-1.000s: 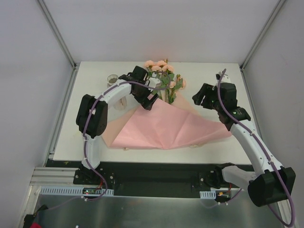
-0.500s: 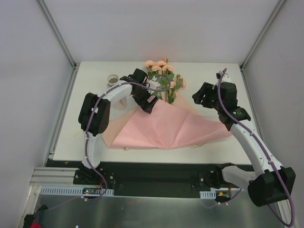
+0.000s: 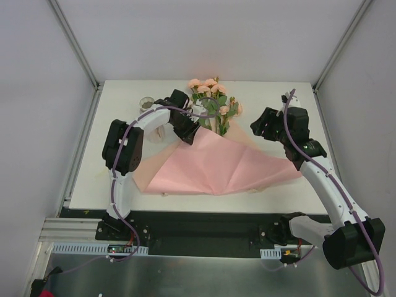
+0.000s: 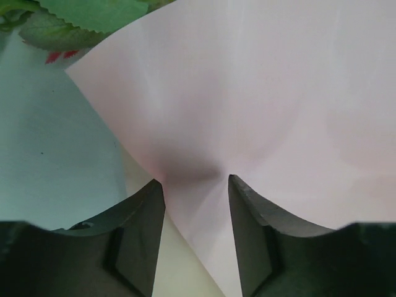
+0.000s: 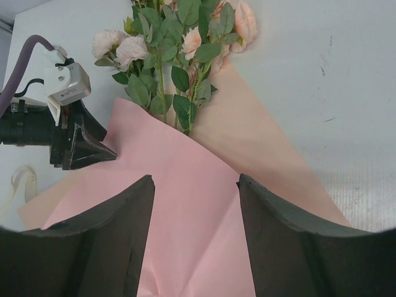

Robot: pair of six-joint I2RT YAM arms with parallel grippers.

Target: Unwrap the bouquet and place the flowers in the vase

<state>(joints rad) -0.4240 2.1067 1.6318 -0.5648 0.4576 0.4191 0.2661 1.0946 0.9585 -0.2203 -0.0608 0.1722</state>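
The pink paper sheet [image 3: 216, 164] lies creased and partly folded on the table. The flowers [image 3: 213, 102], peach and pale pink roses with green leaves, rest on its far corner, and their stems run under the paper's fold [image 5: 176, 55]. My left gripper [image 3: 187, 133] is low at the sheet's upper left edge. Its jaws stand apart, with the paper edge [image 4: 247, 93] passing between them [image 4: 195, 180]. My right gripper [image 3: 258, 127] hovers open above the sheet's right side, nothing between its fingers [image 5: 195, 178]. A small round vase [image 3: 147, 101] stands at the back left.
A pale ribbon-like loop [image 3: 158, 133] lies on the white table [image 3: 278, 93] under the left forearm. The left arm arches over the table's left half. White walls and metal posts close in both sides and the back.
The left gripper has slid slightly left along the paper's edge and its jaws have narrowed around it. The right arm has hardly moved.
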